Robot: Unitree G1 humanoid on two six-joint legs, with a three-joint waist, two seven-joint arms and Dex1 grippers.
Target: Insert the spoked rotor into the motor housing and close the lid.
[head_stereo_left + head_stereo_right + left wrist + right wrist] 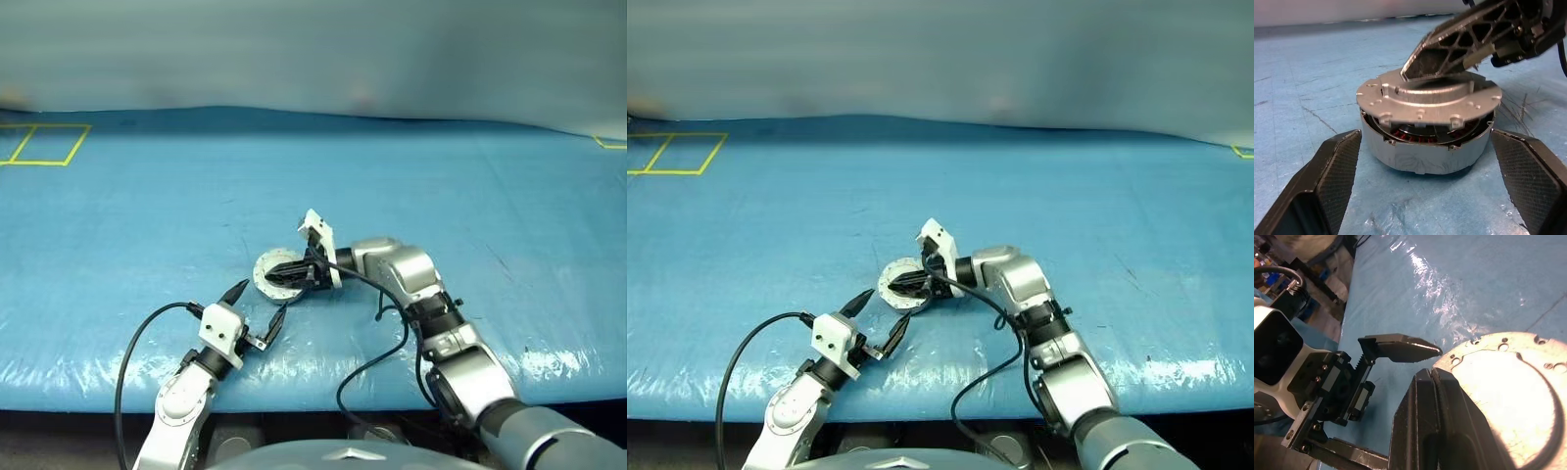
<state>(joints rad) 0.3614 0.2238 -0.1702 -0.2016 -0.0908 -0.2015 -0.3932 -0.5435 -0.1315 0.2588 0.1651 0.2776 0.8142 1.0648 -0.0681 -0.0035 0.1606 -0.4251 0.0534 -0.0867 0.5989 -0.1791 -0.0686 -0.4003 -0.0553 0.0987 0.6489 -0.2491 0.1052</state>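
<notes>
The motor housing (1420,154) is a grey puck on the blue table, and red-brown coils show under its top edge. The lid (1425,98) lies on it, slightly askew, with a gap at the front. My right gripper (279,272) is shut; its fingertips (1415,66) rest on the lid's top from the right. My left gripper (263,296) stands open just in front of the housing, with a finger (1334,166) on either side and not touching it. The spoked rotor is hidden from view.
A blue sheet (441,196) covers the table, whose front edge (313,403) runs close below the grippers. Yellow tape marks a rectangle (44,145) at the far left and a corner (609,143) at the far right. Black cables (377,343) hang from both wrists.
</notes>
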